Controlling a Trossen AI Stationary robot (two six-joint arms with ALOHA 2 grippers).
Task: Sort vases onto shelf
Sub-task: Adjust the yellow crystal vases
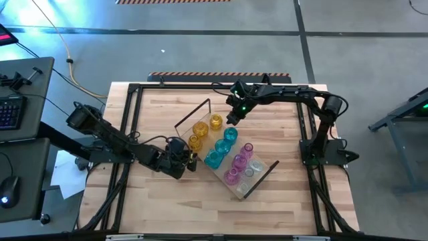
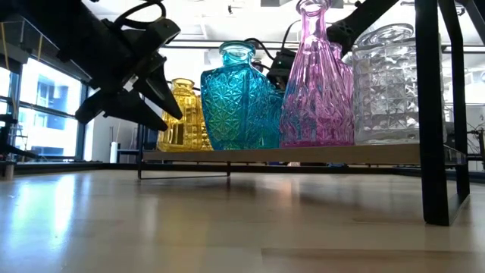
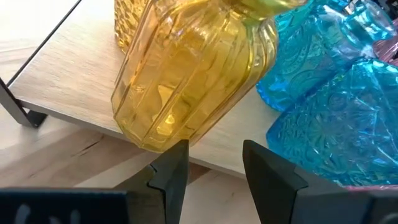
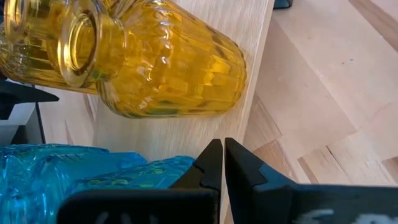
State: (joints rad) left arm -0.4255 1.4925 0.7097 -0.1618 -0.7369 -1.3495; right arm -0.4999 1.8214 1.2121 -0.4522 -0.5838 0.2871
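Starting on the left, the left arm reaches in across the table (image 1: pixel 160 207) and its left gripper (image 1: pixel 190 161) sits right at the near-left edge of the shelf (image 1: pixel 264 175), fingers parted and nothing between them. The left wrist view shows those two dark fingers (image 3: pixel 171 174) with a gap, just off the shelf edge, aimed at a ribbed amber vase (image 3: pixel 193 68) standing on the board just in front of them, not touching as far as one can tell. The shelf itself is a long light-wood board lying diagonally mid-table, black frame loops at both ends. The vases on it go by colour: three amber ones (image 1: pixel 200 128) at the far-left end, then the teal ones (image 1: pixel 221 147) in the middle, then the pink ones (image 1: pixel 239 161), and clear glass (image 1: pixel 255 165) toward the near-right end. From table height you get amber, a teal vase (image 2: pixel 237 98), a tall pink bottle (image 2: pixel 317 83) and a cut clear one (image 2: pixel 386 83) lined up. Over on the right, the right arm comes from the table's right side and its right gripper (image 1: pixel 231 118) hangs just beside the amber and teal vases, fingers pressed together, holding nothing.
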